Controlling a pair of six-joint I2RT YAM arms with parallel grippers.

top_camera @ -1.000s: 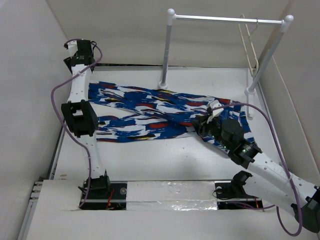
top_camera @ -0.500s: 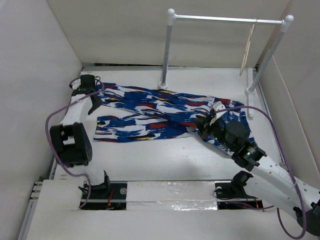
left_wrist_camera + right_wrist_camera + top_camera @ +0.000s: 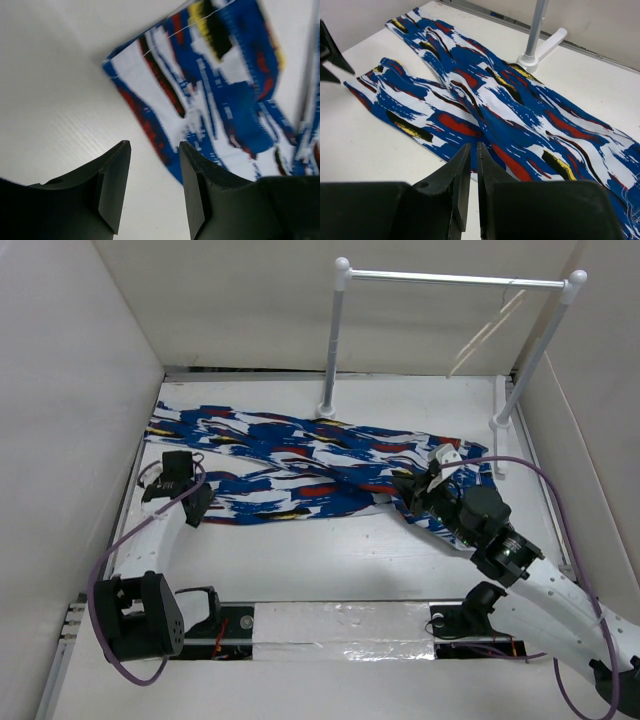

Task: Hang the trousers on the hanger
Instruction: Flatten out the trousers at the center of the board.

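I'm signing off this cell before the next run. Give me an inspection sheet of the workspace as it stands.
Surface: white table, no spills or marks seen.
Job's things: trousers lie flat across the table, legs towards the left. The hanger hangs from the rail of the rack, blurred and bare.
Clutter: nothing seen.
Grippers: left gripper is open over a leg end and holds nothing. Right gripper is nearly shut in the air above the trousers and holds nothing.
Cables: purple cables loop loosely along both arms.
Surroundings: white walls on three sides; the rack stands far right.
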